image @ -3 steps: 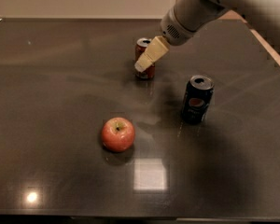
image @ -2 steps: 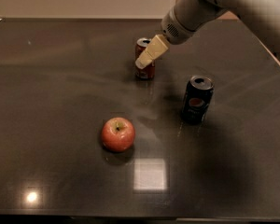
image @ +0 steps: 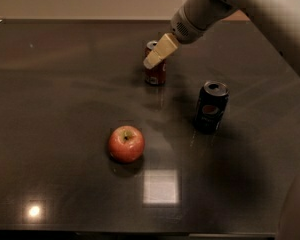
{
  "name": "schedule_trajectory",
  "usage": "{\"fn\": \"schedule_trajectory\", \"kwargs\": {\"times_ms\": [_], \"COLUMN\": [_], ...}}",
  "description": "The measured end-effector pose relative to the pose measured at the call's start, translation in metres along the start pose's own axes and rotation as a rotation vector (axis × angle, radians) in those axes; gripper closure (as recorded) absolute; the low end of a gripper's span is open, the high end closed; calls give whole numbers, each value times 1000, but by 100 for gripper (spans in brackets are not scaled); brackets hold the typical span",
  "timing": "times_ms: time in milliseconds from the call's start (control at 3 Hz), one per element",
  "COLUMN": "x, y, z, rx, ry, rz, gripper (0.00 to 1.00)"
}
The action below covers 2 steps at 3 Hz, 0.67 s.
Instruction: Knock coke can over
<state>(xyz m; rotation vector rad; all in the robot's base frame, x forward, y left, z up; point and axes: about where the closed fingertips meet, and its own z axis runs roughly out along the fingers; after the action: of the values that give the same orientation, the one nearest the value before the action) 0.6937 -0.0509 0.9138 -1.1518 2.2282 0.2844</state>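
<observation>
In the camera view the task stands at the approach-and-contact step: the coke can [image: 156,75] is upright on the dark table [image: 65,89], toward the far middle, so the knock is not yet done; the gripper [image: 150,62] hangs at the end of the arm [image: 225,1] slanting down from the upper right, its tip in front of the can's upper left edge, at or just beside the rim; whether it touches the metal I cannot tell. The fingers [image: 161,49] read as one cream wedge with no gap showing between them, though they are open and holding nothing; the can is behind them, not between them. I judge the next move calls for a sideways push high on the can, near its top, so that it tips rather than slides, and kept short, since the dark Pepsi can [image: 211,106] stands to the near right; the apple [image: 126,143] lies well apart, nearer the camera.
</observation>
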Motion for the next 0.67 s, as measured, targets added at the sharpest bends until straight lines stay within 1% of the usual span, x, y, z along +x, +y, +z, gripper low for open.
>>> {"fn": "schedule_trajectory", "kwargs": {"times_ms": [333, 667], "x": [-6, -10], "y": [5, 13], "z": [4, 10], "rx": [-21, -45], "ry": [-8, -11], "rz": [-9, -26], "gripper": [0, 18]}}
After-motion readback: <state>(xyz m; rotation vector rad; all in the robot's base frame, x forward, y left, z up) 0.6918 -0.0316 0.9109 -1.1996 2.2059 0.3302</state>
